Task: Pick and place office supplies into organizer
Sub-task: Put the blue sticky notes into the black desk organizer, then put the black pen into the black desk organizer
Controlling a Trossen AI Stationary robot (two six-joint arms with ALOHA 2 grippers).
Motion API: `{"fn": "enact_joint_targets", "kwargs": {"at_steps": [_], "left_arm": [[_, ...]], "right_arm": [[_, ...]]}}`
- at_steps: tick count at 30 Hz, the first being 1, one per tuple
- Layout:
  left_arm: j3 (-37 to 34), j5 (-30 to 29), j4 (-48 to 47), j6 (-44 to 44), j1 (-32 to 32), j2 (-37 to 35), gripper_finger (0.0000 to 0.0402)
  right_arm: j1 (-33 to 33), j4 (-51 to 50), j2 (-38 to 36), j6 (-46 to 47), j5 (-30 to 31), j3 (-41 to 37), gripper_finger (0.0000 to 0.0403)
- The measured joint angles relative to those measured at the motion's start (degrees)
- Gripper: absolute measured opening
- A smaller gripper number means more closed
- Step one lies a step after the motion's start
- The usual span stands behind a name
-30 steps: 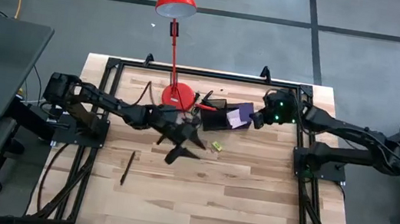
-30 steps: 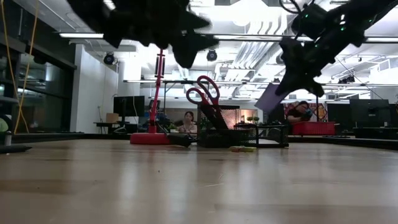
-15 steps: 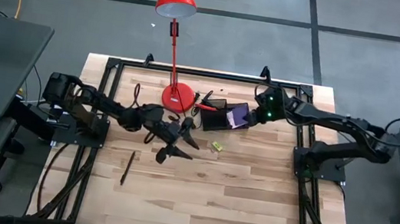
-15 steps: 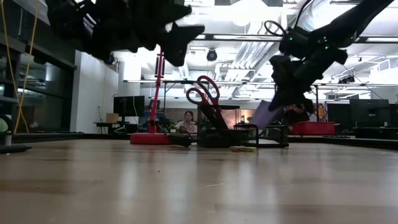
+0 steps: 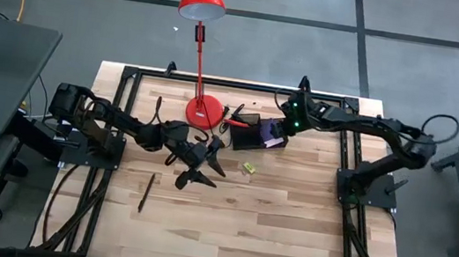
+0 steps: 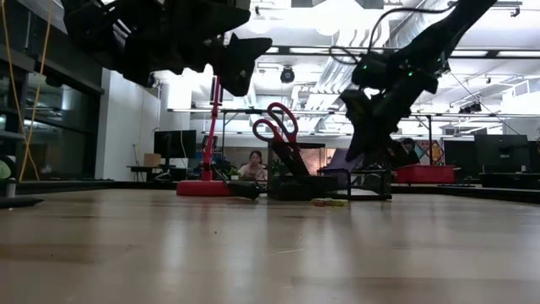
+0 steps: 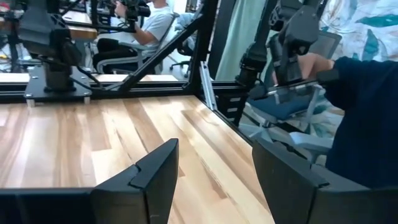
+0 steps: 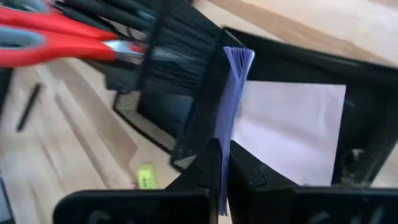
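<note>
Since a second ago the right hand (image 5: 275,133) has slid left and come down over the organizer (image 5: 251,133), and the left hand (image 5: 197,170) has pulled back a little toward the left. Now the right hand is pinched tight on the purple-blue pad (image 8: 231,93). It holds the pad on its edge, right at the organizer's black mesh wall (image 8: 186,112), over the right end of the tray. A pale sheet (image 8: 289,134) lies flat in the compartment beside it.

From the low view, the right hand (image 6: 363,139) hangs just above the organizer (image 6: 325,186), and the pad (image 6: 344,159) pokes out under it.

Red-handled scissors (image 6: 278,127) stand up in the organizer, handles high. In the right wrist view the scissors (image 8: 62,34) show with dark pens beside them. A tiny yellow piece (image 5: 248,168) lies on the tabletop (image 5: 288,225) just near of the organizer. One dark pen (image 5: 146,191) lies alone on the left part of the tabletop, well apart from the tray.

The left hand hangs in the air over the middle of the tabletop. Its fingers (image 7: 155,171) stand apart and hold nothing.

A red lamp (image 5: 204,1) stands at the far edge, its round base (image 5: 205,110) just left of the organizer. Beyond the tabletop, a person (image 6: 256,166) sits in the room.
</note>
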Motion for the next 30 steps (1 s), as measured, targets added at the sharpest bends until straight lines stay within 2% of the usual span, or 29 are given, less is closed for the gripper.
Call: {"fn": "enact_joint_targets", "kwargs": {"at_steps": [5, 8, 11, 23, 26, 30], "left_arm": [[0.0, 0.6, 0.0, -0.1, 0.0, 0.0, 0.0195], [0.0, 1.4, -0.1, -0.1, 0.0, 0.0, 0.0195], [0.0, 1.8, -0.5, -0.1, 0.0, 0.0, 0.0195], [0.0, 1.7, -2.1, 0.0, 0.0, 0.0, 0.0195], [0.0, 1.5, -3.2, 0.0, 0.0, 0.0, 0.0195], [-0.1, -0.1, -4.7, -0.3, 0.0, 0.1, 0.0195]], "right_arm": [[0.1, -0.4, 4.1, -0.3, 1.1, 1.6, 0.0002], [0.7, -1.9, 5.5, -0.4, 3.4, 2.8, 0.0018], [1.2, -4.3, 6.0, -2.5, 6.0, 4.1, 0.0052], [5.5, -15.0, 5.9, -7.8, 18.4, 13.7, 0.0234], [7.0, -18.3, 5.9, -9.6, 21.0, 16.9, 0.0258], [10.3, -22.7, 5.9, -11.2, 26.9, 19.8, 0.0269]]}}
